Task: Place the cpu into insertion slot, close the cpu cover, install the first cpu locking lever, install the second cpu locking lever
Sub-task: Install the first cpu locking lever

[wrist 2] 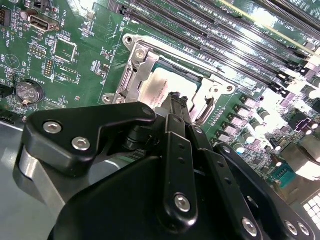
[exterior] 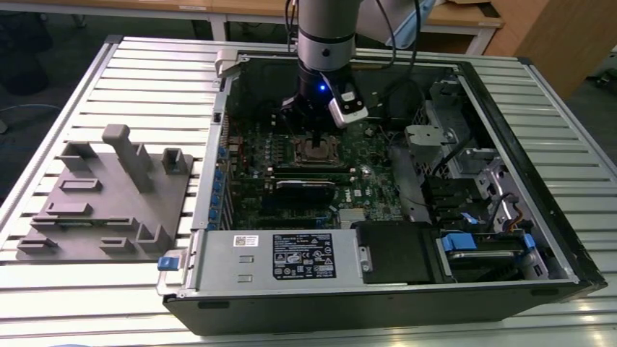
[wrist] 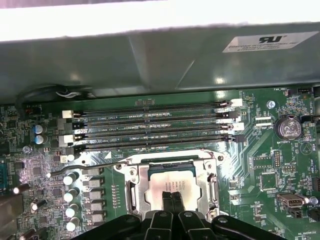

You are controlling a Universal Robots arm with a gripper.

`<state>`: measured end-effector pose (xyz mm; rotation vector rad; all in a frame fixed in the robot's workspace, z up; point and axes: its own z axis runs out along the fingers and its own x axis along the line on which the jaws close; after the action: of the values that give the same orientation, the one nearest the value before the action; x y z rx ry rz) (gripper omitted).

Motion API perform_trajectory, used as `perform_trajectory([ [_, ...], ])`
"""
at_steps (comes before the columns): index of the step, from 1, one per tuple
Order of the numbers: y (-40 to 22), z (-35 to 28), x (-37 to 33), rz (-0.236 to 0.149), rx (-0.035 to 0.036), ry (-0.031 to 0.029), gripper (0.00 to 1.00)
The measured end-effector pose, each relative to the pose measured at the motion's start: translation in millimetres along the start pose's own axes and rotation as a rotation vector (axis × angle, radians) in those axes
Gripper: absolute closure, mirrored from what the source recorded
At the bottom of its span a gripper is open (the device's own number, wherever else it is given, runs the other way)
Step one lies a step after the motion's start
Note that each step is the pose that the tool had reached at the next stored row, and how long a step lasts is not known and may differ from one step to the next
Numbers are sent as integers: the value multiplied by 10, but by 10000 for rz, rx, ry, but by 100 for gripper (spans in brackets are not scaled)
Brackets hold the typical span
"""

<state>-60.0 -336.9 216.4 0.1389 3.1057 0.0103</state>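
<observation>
Inside open PC case [exterior: 386, 307] on worktop [exterior: 144, 79], end effector [wrist: 172, 194] hangs right over insertion slot [wrist: 167, 161]. Fingers [wrist: 167, 202] shut tight together, nothing btwn them, tips at or just above cpu [wrist: 175, 180]; contact unclear. cpu lies flat in slot, cpu cover [wrist: 137, 187] appears down around it. Wire locking lever [wrist: 85, 169] sticks out sideways, looks unlatched. cpu prob light, rigid, smooth-topped, fragile underneath: hold by edges only. Lever thin, springy; grip near free end.

A robotics lab or workshop: an open computer case [exterior: 386, 307] on a slatted metal bench [exterior: 144, 72], wooden desks [exterior: 469, 19] behind.
</observation>
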Motion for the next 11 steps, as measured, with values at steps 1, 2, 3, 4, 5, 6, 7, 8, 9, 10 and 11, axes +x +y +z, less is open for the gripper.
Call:
perform_trajectory([
  [1, 0, 0, 0, 0, 0, 0, 89],
  [2, 0, -1, 0, 0, 0, 0, 89],
  [3, 0, -4, 0, 0, 3, 1, 89],
  [4, 0, -7, 0, 0, 4, 3, 89],
  [5, 0, -10, 0, 0, 2, 1, 89],
  [6, 0, -12, 0, 0, 0, 0, 89],
  [7, 0, -16, 0, 0, 1, 1, 89],
  [8, 0, -20, -1, 0, 0, 0, 89],
  [9, 0, -22, -1, 0, -1, 0, 89],
  [10, 0, -23, -1, 0, -2, -1, 89],
  [11, 0, -24, -1, 0, -3, -1, 89],
])
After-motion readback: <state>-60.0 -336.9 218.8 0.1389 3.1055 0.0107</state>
